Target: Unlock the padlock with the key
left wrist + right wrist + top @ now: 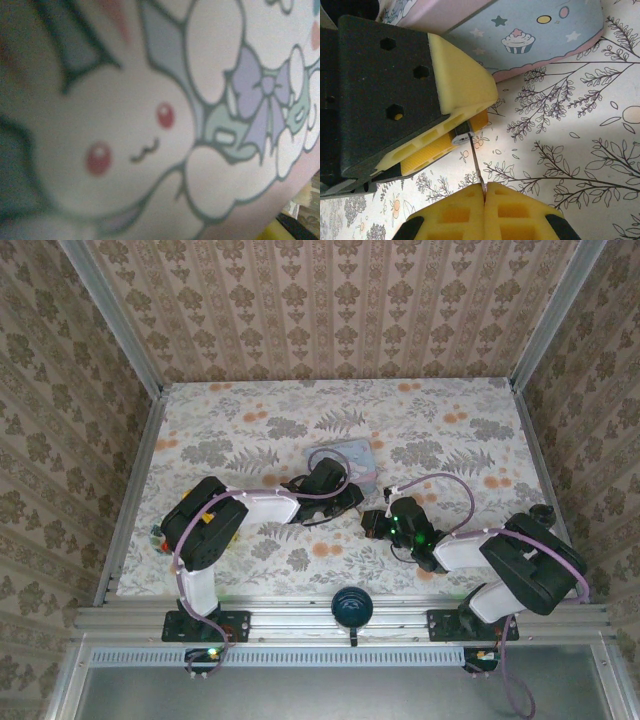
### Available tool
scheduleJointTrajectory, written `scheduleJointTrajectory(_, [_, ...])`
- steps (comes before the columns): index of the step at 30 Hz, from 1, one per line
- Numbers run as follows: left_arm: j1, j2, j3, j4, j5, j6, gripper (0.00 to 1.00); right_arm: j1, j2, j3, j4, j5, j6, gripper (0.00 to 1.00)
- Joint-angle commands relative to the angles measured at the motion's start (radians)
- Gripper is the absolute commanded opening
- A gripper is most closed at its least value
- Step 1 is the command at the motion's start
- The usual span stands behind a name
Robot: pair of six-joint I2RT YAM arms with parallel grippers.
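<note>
In the right wrist view my right gripper (pixel 484 189) is shut on the key (pixel 476 162), a thin metal sliver pinched between its yellow pads. The key's tip touches the round silver bottom face of the tiny dark padlock (pixel 461 135). My left gripper (pixel 472 124) is shut on the padlock, which sits low between its yellow fingers; most of the lock is hidden. From above, the left gripper (pixel 345 498) and right gripper (pixel 372 524) meet near the table's middle.
The pale blue cartoon tin (pixel 352 453) lies just behind both grippers; its bunny lid (pixel 150 125) is blurred and very close to the left wrist camera. A round black knob (pixel 352 605) sits on the front rail. Floral cloth (pixel 450 440) covers the table, with patterned walls around it.
</note>
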Motion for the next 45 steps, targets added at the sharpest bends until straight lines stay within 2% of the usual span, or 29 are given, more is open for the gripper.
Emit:
scheduleJointTrajectory(1, [-0.003,0.011,-0.013,0.021,0.046,-0.03,0.24,0.007,-0.03,0.0,0.055,0.023,0.023,0.0])
scheduleJointTrajectory(14, [-0.004,0.013,-0.02,0.033,0.046,-0.043,0.24,0.007,-0.074,-0.025,0.043,0.061,0.028,0.0])
scheduleJointTrajectory(19, [-0.002,0.012,-0.024,0.057,0.04,-0.065,0.24,0.007,-0.109,-0.021,-0.011,0.065,0.025,0.0])
scheduleJointTrajectory(39, [-0.011,0.028,-0.022,0.085,0.066,-0.095,0.24,0.007,-0.011,-0.005,0.076,0.13,0.086,0.0])
scheduleJointTrajectory(45, [-0.01,0.039,-0.035,0.113,0.089,-0.176,0.23,0.007,-0.014,-0.02,0.113,0.151,0.093,0.0])
